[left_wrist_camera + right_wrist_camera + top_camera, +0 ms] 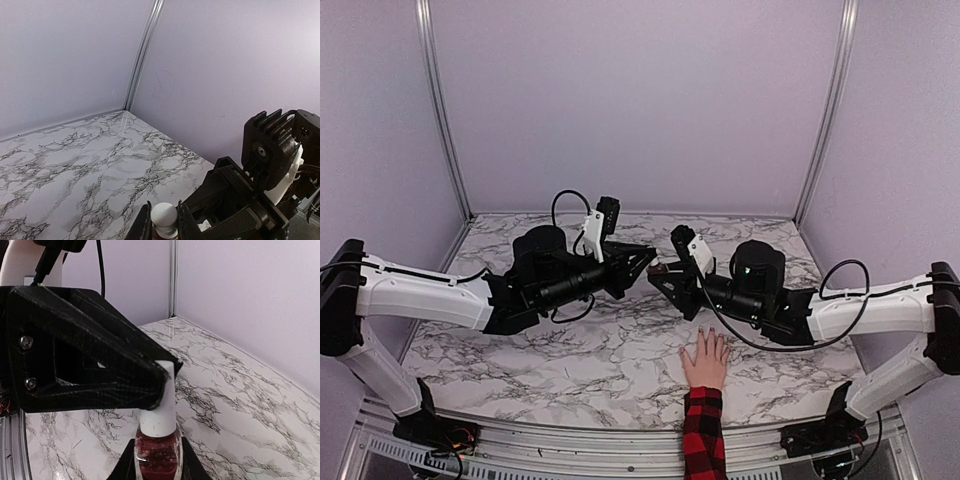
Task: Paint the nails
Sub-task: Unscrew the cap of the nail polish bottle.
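A pale hand [705,360] in a red-and-black plaid sleeve [703,438] lies flat on the marble table near the front edge. Its nails [709,329] are tiny dark dots at the fingertips. Above the table's middle the two grippers meet tip to tip. My right gripper [157,467] is shut on a glass nail-polish bottle [157,455] filled with dark red polish. My left gripper [164,221] is shut on the bottle's white cap [164,215], which sits on the bottle's neck [159,412]. Both grippers [654,268] hang behind and to the left of the hand.
Lilac walls with metal corner posts [442,110] enclose the marble table [570,350] on three sides. In the left wrist view the right arm's black wrist housing [272,150] stands close on the right.
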